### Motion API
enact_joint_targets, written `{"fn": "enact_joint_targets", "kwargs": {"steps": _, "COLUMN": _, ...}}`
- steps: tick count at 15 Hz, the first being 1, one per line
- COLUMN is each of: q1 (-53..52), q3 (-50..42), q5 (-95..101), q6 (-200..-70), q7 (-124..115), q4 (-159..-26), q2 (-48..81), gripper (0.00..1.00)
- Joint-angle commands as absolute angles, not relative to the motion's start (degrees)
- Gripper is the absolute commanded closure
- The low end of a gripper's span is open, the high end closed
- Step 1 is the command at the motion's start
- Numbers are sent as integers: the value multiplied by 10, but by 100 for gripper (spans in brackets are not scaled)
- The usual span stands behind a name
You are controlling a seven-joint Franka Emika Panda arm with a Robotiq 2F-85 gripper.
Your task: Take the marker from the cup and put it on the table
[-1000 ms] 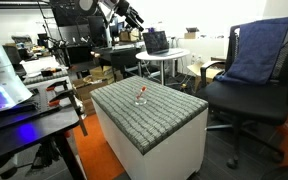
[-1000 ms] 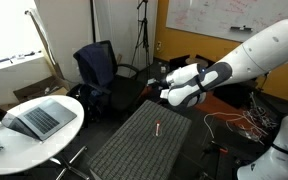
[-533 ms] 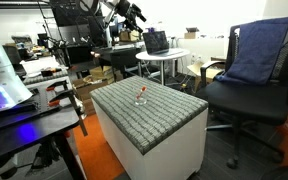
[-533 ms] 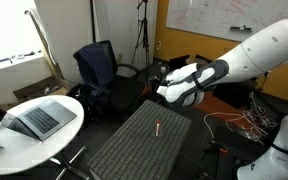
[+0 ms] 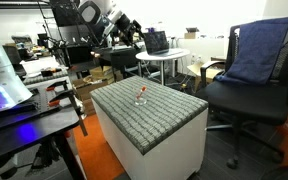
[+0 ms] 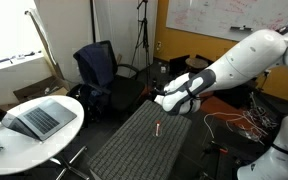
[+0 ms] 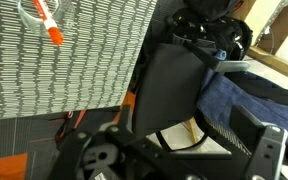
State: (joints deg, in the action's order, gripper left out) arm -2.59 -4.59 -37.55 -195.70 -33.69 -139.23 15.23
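Note:
The red-orange marker (image 5: 141, 92) stands tilted in the small clear cup (image 5: 140, 98) on the grey woven top of the white-sided table (image 5: 169, 108). In an exterior view the marker (image 6: 156, 128) sits near the table's middle (image 6: 134, 150). My gripper (image 6: 161, 98) hangs in the air above and behind the table's far edge, well apart from the marker. It also shows at the top of an exterior view (image 5: 134, 27). The wrist view shows the marker (image 7: 48, 22) and cup (image 7: 31, 12) in the top left corner. The fingers look apart and hold nothing.
A black office chair draped in blue cloth (image 5: 259, 55) stands beside the table. A round white table with a laptop (image 6: 39, 118) and another dark chair (image 6: 97, 68) are nearby. A cluttered workbench (image 5: 24, 100) flanks the table. A white robot body (image 6: 282, 150) shows at one edge.
The arm has come down and moved toward the table, bringing the gripper lower and closer to the marker. The marker and cup have not moved.

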Motion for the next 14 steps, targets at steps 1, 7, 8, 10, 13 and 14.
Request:
{"fn": "enact_joint_targets", "kwargs": {"steps": 1, "q1": -46, "q3": -86, "q5": -400, "q6": -1931, "q7": -328, "q4": -1383, "q2": 178, "gripper": 0}}
{"fn": "enact_joint_targets", "kwargs": {"steps": 7, "q1": -91, "q3": -140, "q5": -398, "q6": -1905, "q7": -331, "q4": -1375, "q2": 217, "gripper": 0}}
{"fn": "enact_joint_targets", "kwargs": {"steps": 8, "q1": -98, "q3": -146, "q5": -395, "q6": -1898, "q7": -334, "q4": -1371, "q2": 223, "gripper": 0}}
{"fn": "enact_joint_targets", "kwargs": {"steps": 10, "q1": -110, "q3": -155, "q5": -392, "q6": -1887, "q7": -340, "q4": -1364, "q2": 235, "gripper": 0}}
{"fn": "enact_joint_targets", "kwargs": {"steps": 13, "q1": -108, "q3": -146, "q5": -387, "q6": -1875, "q7": -346, "q4": -1345, "q2": 251, "gripper": 0}}
{"fn": "enact_joint_targets", "kwargs": {"steps": 14, "q1": -106, "q3": -142, "q5": -386, "q6": -1870, "q7": -347, "q4": -1337, "q2": 258, "gripper": 0}}
